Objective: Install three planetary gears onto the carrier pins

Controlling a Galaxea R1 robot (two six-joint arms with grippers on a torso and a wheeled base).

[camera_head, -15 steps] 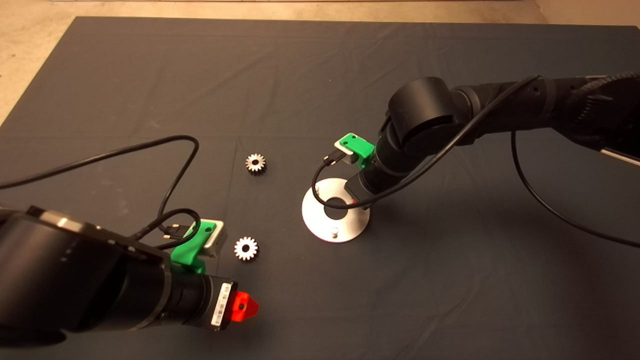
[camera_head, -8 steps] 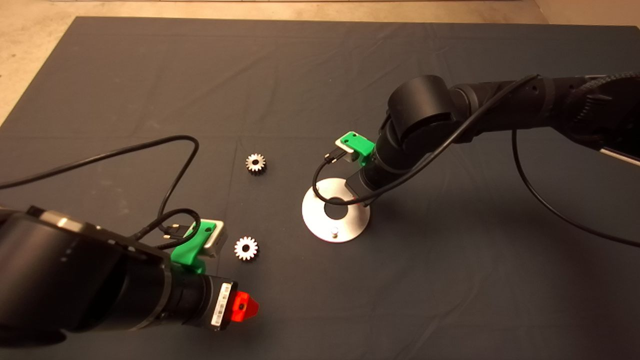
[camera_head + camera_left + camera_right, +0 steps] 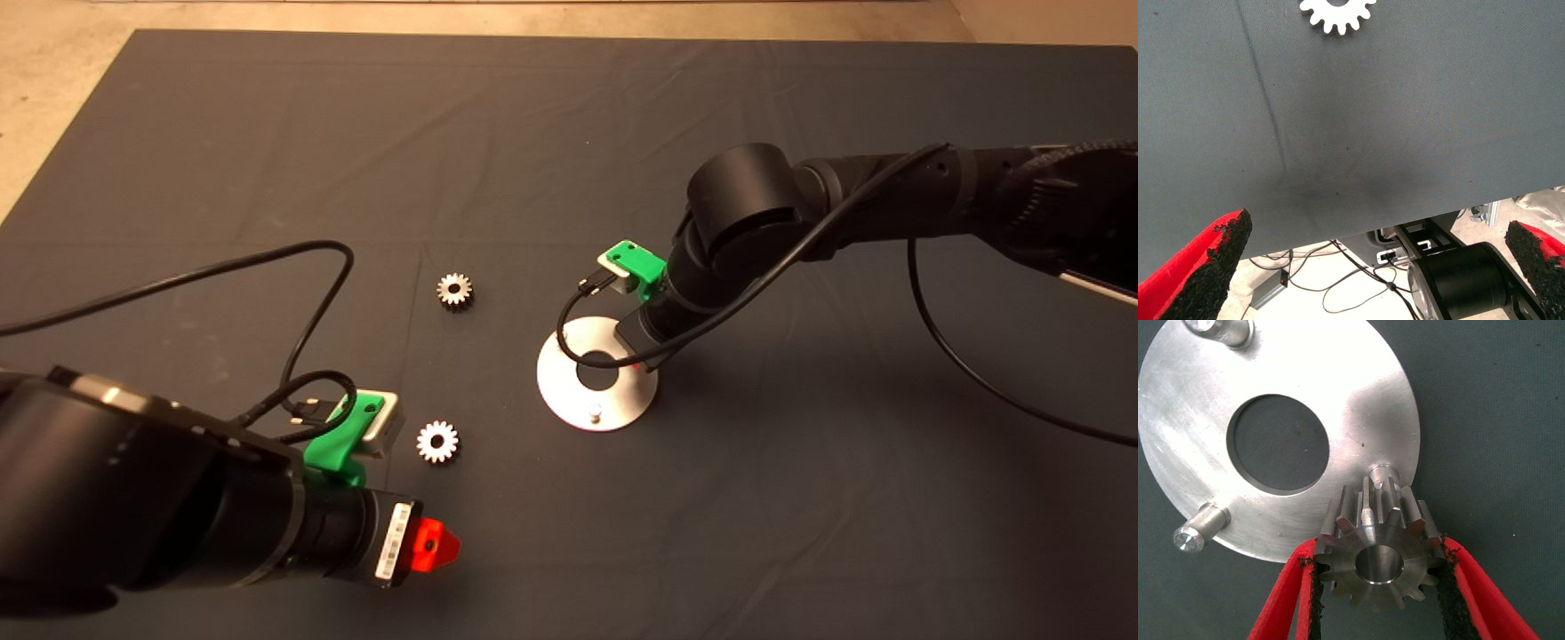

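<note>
Your right gripper [image 3: 1378,587] has its two red fingers [image 3: 1288,600] closed onto a planetary gear [image 3: 1377,547], the black pads pressing the teeth on opposite sides, so the gear hangs between them with its centre hole facing the wrist camera. That held gear sits directly above the nearest carrier pin [image 3: 1379,468], whose base just peeks out behind the gear's far teeth; you cannot tell from the pictures whether the gear touches the pin. The pin stands close to the rim of the round silver disc [image 3: 1358,400], beside its large centre hole, and the other two pins [image 3: 1201,528] [image 3: 1221,328] stand bare elsewhere on the disc. From above, your right arm [image 3: 756,222] reaches in from the right and covers the far right part of the disc [image 3: 556,373], leaving one bare pin [image 3: 595,412] showing near its front edge. Left of the disc, two more gears lie flat on the dark mat [image 3: 569,133], well apart from each other: one [image 3: 454,290] farther back, one [image 3: 437,441] nearer the front. Your left gripper [image 3: 436,544] waits at the lower left, just beside the front gear [image 3: 1337,13], its fingers [image 3: 1208,260] spread wide and holding nothing.
</note>
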